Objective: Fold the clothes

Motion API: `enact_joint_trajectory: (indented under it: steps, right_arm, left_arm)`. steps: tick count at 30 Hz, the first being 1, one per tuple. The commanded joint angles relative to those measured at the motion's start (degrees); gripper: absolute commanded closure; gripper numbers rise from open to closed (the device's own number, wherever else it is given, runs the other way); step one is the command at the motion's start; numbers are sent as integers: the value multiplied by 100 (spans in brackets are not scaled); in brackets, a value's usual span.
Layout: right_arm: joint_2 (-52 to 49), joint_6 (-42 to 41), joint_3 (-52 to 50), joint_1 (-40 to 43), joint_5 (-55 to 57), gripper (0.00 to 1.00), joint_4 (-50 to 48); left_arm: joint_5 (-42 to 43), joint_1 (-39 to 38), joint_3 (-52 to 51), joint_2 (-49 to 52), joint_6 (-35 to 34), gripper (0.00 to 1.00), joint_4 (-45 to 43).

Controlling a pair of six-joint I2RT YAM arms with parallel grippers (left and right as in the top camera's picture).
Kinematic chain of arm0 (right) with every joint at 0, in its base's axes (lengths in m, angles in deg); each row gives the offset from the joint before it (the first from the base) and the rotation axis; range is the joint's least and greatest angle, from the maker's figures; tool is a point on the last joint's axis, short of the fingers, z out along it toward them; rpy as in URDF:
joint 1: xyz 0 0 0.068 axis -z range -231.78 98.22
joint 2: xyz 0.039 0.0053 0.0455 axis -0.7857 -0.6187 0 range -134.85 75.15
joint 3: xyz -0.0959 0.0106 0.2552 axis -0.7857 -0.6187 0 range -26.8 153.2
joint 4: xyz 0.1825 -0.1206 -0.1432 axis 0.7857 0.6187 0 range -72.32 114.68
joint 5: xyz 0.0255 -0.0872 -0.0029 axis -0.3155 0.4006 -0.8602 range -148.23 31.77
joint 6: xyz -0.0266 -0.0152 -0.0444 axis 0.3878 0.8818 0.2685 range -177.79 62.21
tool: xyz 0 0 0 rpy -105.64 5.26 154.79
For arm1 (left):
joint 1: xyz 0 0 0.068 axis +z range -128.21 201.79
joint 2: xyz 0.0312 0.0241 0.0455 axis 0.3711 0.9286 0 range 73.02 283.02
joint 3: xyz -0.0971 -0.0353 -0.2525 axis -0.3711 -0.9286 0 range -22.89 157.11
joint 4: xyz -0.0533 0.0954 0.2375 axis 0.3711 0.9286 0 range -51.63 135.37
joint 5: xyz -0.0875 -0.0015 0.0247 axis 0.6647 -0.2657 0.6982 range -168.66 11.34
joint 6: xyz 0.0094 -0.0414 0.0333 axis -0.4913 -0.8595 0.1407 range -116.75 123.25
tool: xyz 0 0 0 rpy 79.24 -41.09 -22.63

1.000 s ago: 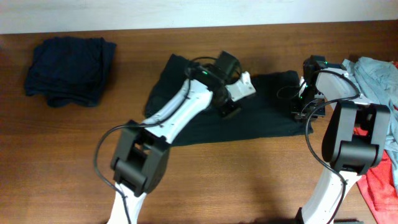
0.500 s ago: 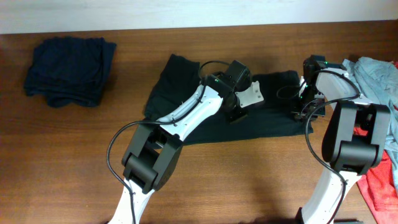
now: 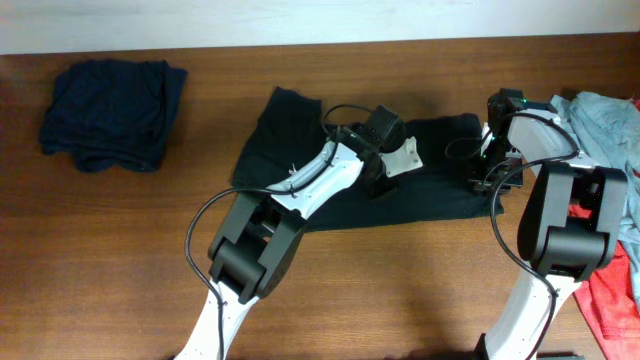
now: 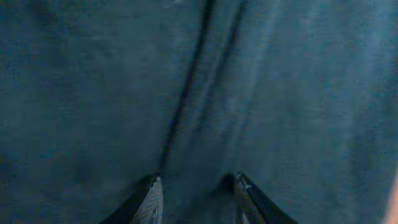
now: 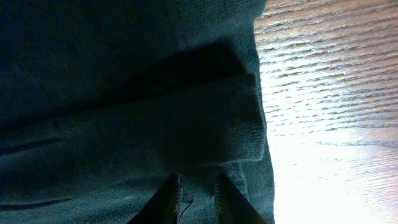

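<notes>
A black T-shirt [image 3: 290,150] lies spread across the middle of the wooden table [image 3: 400,290], partly folded over itself. My left gripper [image 3: 379,181] is low over its middle. In the left wrist view the left gripper [image 4: 198,186] stands open, with creased dark cloth [image 4: 186,93] lying flat under the fingers. My right gripper [image 3: 489,178] is at the shirt's right edge. The right wrist view shows the right gripper [image 5: 198,190] partly open over the shirt's hem [image 5: 236,124], with no cloth pinched between the fingers.
A dark navy pile of clothes [image 3: 112,100] sits at the back left. At the right edge lie a grey-blue garment [image 3: 603,115] and, nearer the front, a red one [image 3: 613,298]. Bare wood [image 5: 329,93] shows just beside the shirt's hem.
My left gripper has opened, come down to the cloth and shifted a little to the right over the shirt. The right arm has not moved.
</notes>
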Motion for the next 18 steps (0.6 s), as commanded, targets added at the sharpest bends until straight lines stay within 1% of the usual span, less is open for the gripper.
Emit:
enact_joint_trajectory:
  steps: [1, 8, 13, 18]
  right_arm:
    - [44, -24, 13, -9, -98, 76, -85]
    - [44, -24, 13, -9, -96, 76, -87]
    - [44, -24, 13, -9, -96, 76, -85]
    - [44, -24, 13, -9, -92, 76, -87]
  left_arm:
    - [-592, -20, 17, 46, 48, 62, -114]
    - [-656, -26, 17, 46, 48, 62, -317]
    - [-1075, -26, 17, 46, 48, 63, -555]
    - [-1189, -24, 17, 46, 48, 63, -870]
